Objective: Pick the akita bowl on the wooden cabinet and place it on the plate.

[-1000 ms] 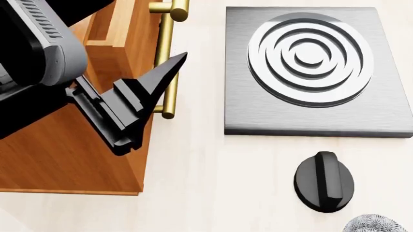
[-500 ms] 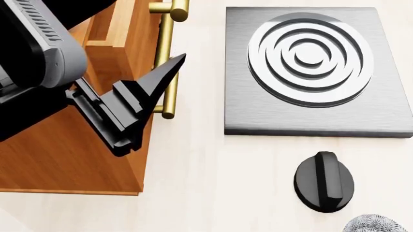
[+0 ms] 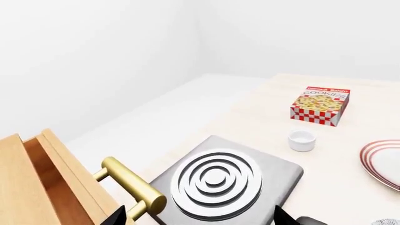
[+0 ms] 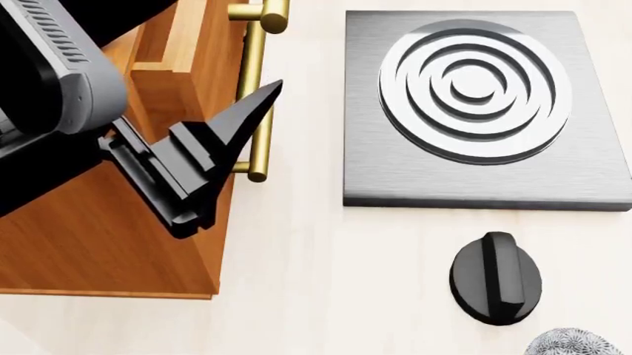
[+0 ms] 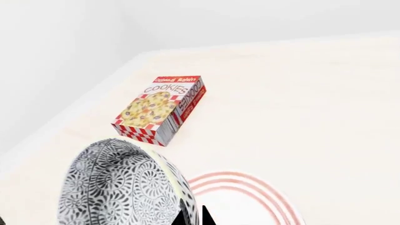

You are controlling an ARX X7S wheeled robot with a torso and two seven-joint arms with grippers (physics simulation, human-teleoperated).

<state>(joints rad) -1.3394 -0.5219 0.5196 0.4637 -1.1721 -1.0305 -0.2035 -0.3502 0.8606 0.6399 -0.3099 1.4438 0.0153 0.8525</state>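
The left gripper hangs over the right edge of the wooden cabinet, its black fingers spread apart with nothing between them, one tip pointing toward the brass handle. That handle sits on the front of a drawer pulled partly open, so the drawer front and handle jut out over the pale tabletop toward the stove.

In the head view a strip of bare table runs between the cabinet's side and the grey square stove. Nearer than the stove lies a black oval knob, apart from it. At the bottom right corner a patterned bowl rim just shows.

The right wrist camera shows the patterned bowl close up, tilted, with the gripper's dark fingertips touching its rim; the right gripper is clamped on the bowl's wall. Just beyond the bowl lies the plate with its red rings, partly hidden by the bowl. Past the plate stands a cookie box, with open table all around it.

From the left wrist, a small white cup stands between the cookie box and the stove, and the plate's edge shows off to one side.
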